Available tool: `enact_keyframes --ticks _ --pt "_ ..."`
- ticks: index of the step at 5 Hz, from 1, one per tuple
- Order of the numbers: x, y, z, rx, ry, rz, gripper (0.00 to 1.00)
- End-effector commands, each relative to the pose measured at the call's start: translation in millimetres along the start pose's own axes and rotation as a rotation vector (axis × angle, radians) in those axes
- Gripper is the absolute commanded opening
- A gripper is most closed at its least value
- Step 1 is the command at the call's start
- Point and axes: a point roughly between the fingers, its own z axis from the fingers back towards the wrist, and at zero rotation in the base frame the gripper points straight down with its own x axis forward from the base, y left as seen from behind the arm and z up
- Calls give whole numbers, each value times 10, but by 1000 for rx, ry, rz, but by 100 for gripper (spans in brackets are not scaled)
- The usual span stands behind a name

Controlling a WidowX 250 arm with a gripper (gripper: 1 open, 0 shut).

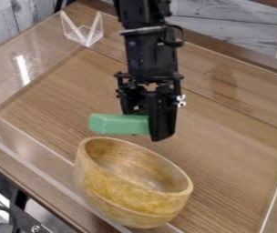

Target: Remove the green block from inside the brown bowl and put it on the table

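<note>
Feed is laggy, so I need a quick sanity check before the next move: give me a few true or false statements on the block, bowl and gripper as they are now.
1. The gripper holds the green block. True.
2. The green block lies inside the brown bowl. False: it is held clear above the bowl's far rim.
3. The brown bowl is tipped on its side. False: it sits upright on the table.
4. The block sticks out sideways from the gripper, toward the picture's left. True.
5. The bowl looks empty. True.
</note>
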Motion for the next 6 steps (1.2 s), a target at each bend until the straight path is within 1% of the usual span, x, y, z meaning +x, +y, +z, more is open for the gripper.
enact_keyframes --ticks 1,4,6 --pt "42 -1 143 11 -49 -23 0" --pt "-32 108 164 9 -66 -38 0" --pt "-72 172 148 16 -79 -61 0"
